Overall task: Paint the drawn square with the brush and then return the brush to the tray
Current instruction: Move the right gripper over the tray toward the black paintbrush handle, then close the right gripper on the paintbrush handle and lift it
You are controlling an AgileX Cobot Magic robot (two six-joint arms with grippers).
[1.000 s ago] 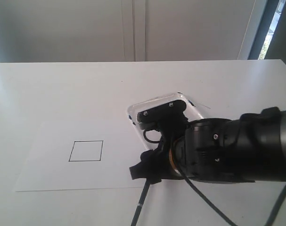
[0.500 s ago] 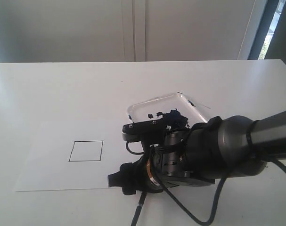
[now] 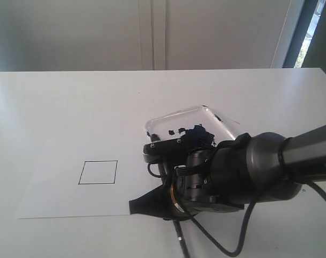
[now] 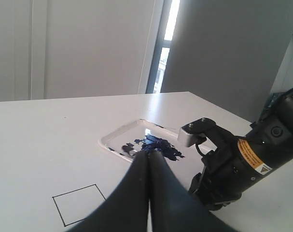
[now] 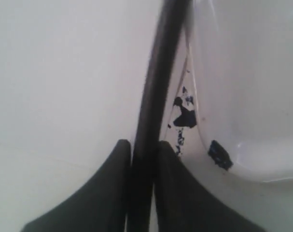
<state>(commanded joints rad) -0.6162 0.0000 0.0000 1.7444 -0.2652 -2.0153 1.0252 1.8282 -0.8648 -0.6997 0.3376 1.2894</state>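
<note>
The drawn square [image 3: 98, 172] is an unpainted black outline on the white paper sheet [image 3: 55, 188]; the left wrist view also shows this square [image 4: 80, 209]. The tray [image 3: 205, 109], smeared with dark blue paint, lies behind my right arm. My right gripper [image 3: 137, 206] is low over the paper's right edge, shut on the brush [image 5: 160, 72]. Part of the handle [image 3: 180, 239] sticks out toward the table's front. Right beside the brush is the rim of the tray [image 5: 243, 72]; the bristle tip shows just above the right gripper. My left gripper [image 4: 148, 154] is shut and holds nothing.
The bulky right arm [image 3: 248, 172] with its cable covers the table to the right of the paper and part of the tray. Dark blue paint [image 4: 158, 144] is spread inside the tray [image 4: 112, 137]. A wall stands behind the table's far edge.
My right arm came down from over the tray toward the paper's right edge. It then turned, swinging the brush handle's free end from front-left to front-right.
</note>
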